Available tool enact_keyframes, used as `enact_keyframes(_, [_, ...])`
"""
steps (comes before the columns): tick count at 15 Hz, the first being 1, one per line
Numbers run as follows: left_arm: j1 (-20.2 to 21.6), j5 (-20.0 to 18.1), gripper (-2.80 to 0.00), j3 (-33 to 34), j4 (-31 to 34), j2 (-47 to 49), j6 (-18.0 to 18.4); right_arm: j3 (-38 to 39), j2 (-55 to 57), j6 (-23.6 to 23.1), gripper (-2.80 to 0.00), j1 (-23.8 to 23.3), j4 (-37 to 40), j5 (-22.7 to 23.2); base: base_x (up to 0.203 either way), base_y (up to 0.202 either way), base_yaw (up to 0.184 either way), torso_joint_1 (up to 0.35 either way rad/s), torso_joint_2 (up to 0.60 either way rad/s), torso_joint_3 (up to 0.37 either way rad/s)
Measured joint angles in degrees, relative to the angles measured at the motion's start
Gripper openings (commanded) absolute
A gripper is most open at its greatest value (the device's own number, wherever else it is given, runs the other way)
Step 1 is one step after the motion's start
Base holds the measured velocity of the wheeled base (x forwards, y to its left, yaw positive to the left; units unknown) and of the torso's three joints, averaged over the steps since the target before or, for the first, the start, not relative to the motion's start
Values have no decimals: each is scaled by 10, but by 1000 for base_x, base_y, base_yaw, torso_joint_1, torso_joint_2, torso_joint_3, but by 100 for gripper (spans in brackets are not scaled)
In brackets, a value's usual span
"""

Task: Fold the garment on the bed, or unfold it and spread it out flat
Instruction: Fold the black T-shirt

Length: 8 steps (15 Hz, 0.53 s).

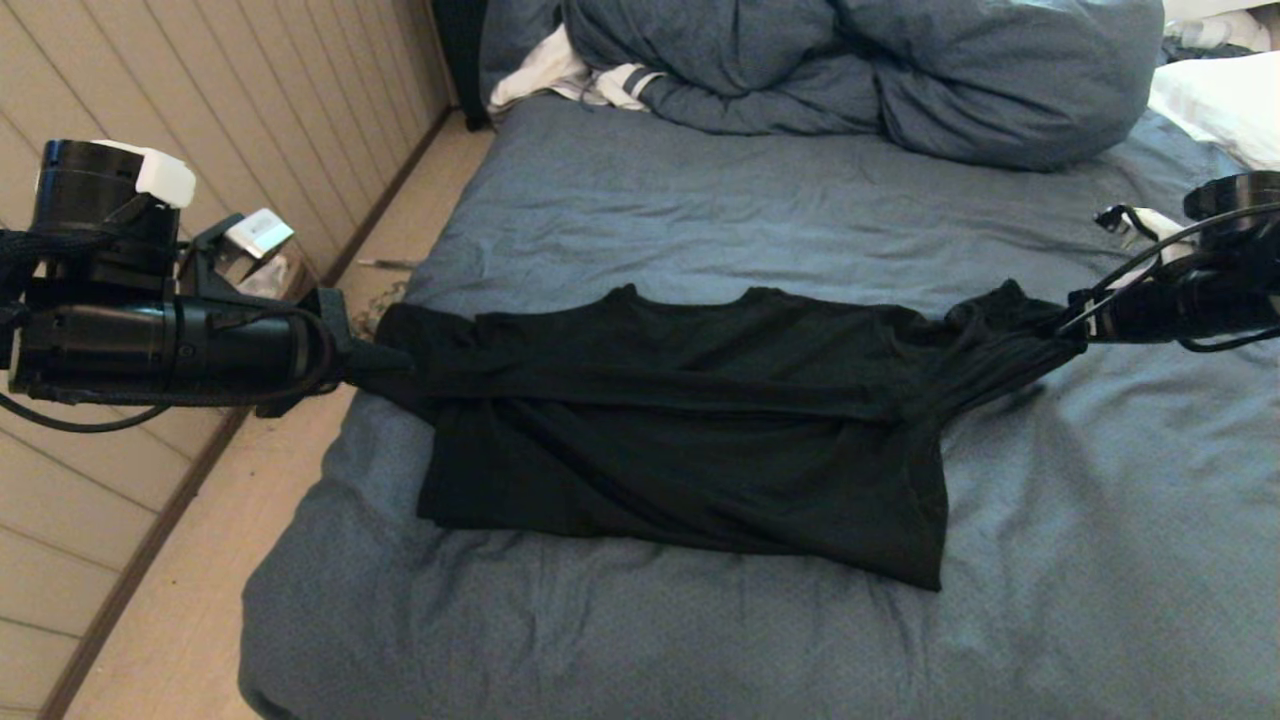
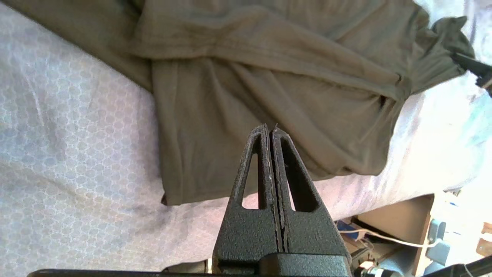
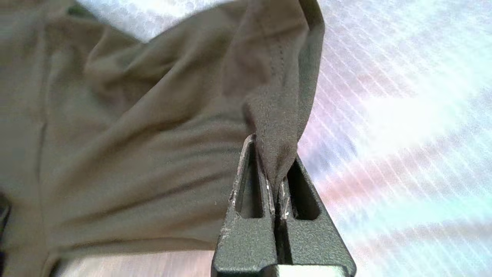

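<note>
The garment [image 1: 700,440], a black T-shirt with its plain side up, lies crosswise on the bed [image 1: 700,220] with its upper part folded over in a long band. My right gripper [image 1: 1072,330] at the bed's right side is shut on the sleeve hem. The cloth [image 3: 134,154] runs pinched between the fingers [image 3: 273,154] and is pulled taut off the sheet [image 3: 384,115]. My left gripper [image 1: 395,362] sits at the opposite sleeve by the bed's left edge. Its fingers [image 2: 270,129] are shut with no cloth showing between them, over the garment [image 2: 269,77].
A bulky blue duvet [image 1: 900,70] is heaped at the far end, with a white stripe-cuffed cloth [image 1: 580,80] beside it and a white pillow [image 1: 1220,110] at the far right. Floor [image 1: 250,520] and a panelled wall [image 1: 200,120] run along the bed's left edge.
</note>
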Motion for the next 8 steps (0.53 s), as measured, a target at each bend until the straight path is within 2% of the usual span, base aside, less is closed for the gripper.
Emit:
enact_keyframes(5, [0, 0, -280, -3, 7, -11, 1, 65, -57, -9, -280, -23, -2, 0, 0, 0, 0, 0, 0, 0])
enact_keyframes(8, [0, 0, -280, 1, 8, -17, 1, 70, -70, -3, -280, -19, -3, 0, 0, 0, 0, 0, 0, 0])
